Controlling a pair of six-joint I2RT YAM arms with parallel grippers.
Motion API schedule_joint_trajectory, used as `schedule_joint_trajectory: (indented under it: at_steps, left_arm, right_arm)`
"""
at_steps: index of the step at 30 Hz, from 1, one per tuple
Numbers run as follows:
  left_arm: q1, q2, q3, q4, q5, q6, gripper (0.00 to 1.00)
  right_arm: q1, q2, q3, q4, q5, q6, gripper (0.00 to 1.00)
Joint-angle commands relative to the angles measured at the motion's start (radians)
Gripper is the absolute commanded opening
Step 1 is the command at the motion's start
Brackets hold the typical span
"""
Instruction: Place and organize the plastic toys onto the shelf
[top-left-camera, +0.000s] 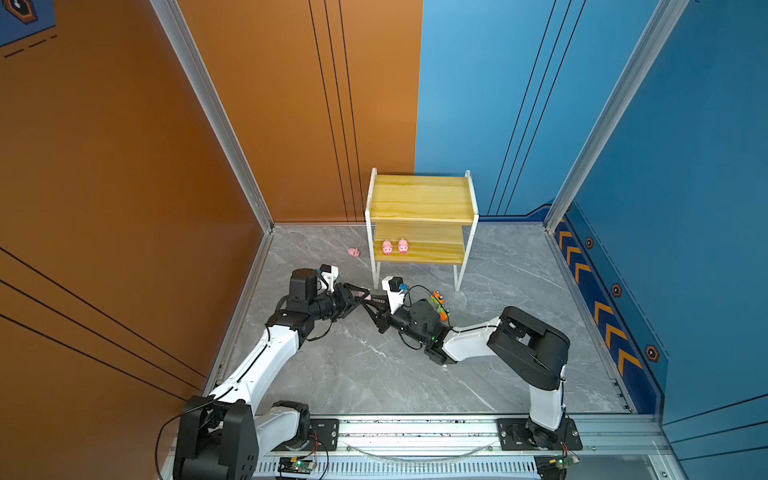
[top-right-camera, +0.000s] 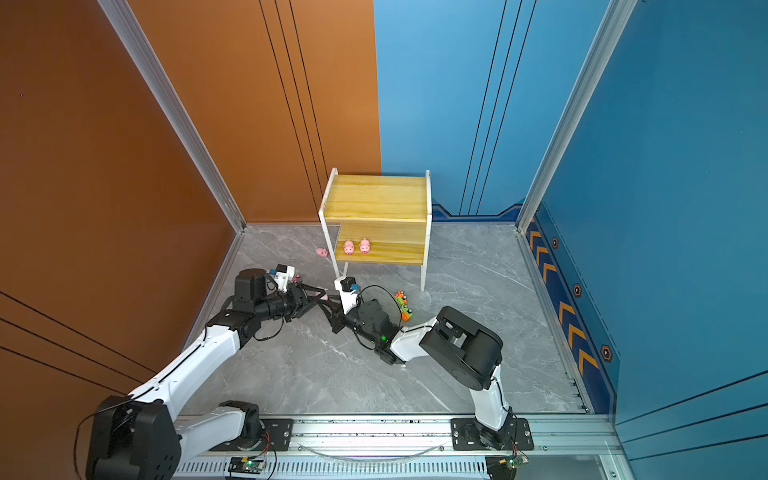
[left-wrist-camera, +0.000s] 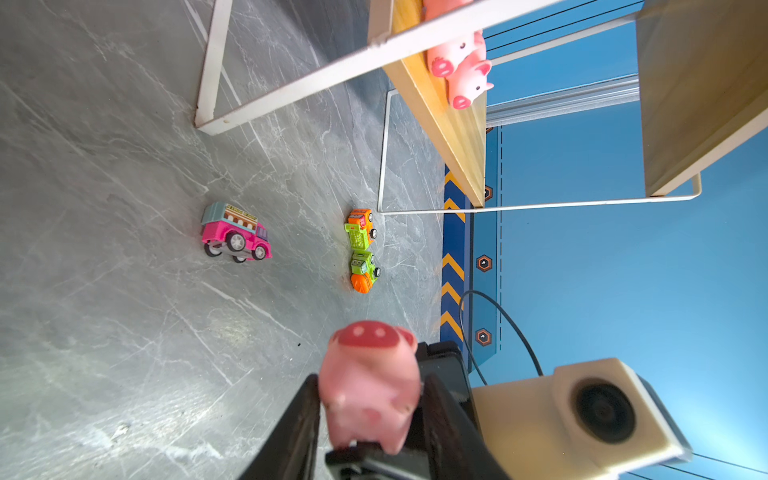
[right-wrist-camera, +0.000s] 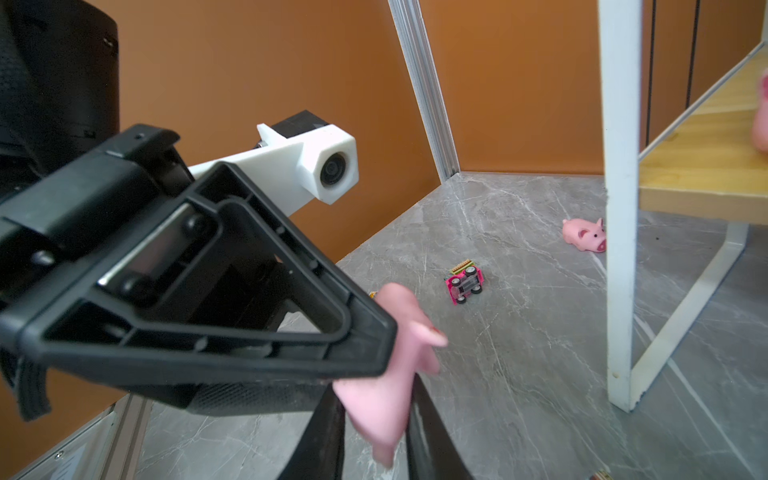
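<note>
A pink pig (left-wrist-camera: 370, 386) hangs above the floor between both grippers, left of the shelf's front leg. My right gripper (right-wrist-camera: 376, 415) is shut on its body. The fingers of my left gripper (left-wrist-camera: 371, 386) flank it, with a slim gap on one side. In a top view the two grippers meet tip to tip at the pig (top-left-camera: 365, 295). The shelf (top-left-camera: 422, 199) holds two pigs (top-left-camera: 395, 247) on its lower board; its top board is bare. Another pig (top-left-camera: 353, 252) lies on the floor left of the shelf.
Two orange-green cars (left-wrist-camera: 362, 249) lie on the grey floor near the shelf's front right leg, and a pink car near its front left leg. Another pink car (right-wrist-camera: 465, 284) lies on its side left of the shelf. The shelf's white front leg (right-wrist-camera: 621, 249) stands close beside my right gripper.
</note>
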Motion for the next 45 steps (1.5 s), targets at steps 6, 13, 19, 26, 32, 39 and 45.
schedule_joint_trajectory:
  at_steps: [6,13,19,26,32,39,45]
  left_arm:
    - [0.017,-0.001,-0.017,-0.002,-0.001,0.032,0.56]
    - [0.034,0.026,0.007,-0.038,-0.03,0.091,0.58]
    - [0.051,0.059,0.042,-0.098,-0.068,0.173,0.59]
    - [0.071,0.093,0.086,-0.133,-0.09,0.218,0.59]
    - [0.074,0.079,0.143,-0.217,-0.116,0.268,0.58]
    - [0.083,0.063,0.165,-0.24,-0.122,0.292,0.59]
    - [0.094,0.061,0.16,-0.24,-0.121,0.3,0.59]
  right_arm:
    - [0.008,-0.069,-0.046,-0.113,0.033,-0.087,0.23]
    - [0.046,-0.183,-0.105,-0.371,0.107,-0.229,0.23]
    - [0.092,-0.315,-0.124,-0.73,0.267,-0.345,0.23]
    - [0.126,-0.354,-0.058,-1.121,0.418,-0.363,0.24]
    - [0.158,-0.254,0.035,-1.327,0.57,-0.361,0.24]
    - [0.168,-0.14,0.142,-1.462,0.658,-0.348,0.25]
    - [0.193,-0.078,0.198,-1.509,0.705,-0.373,0.26]
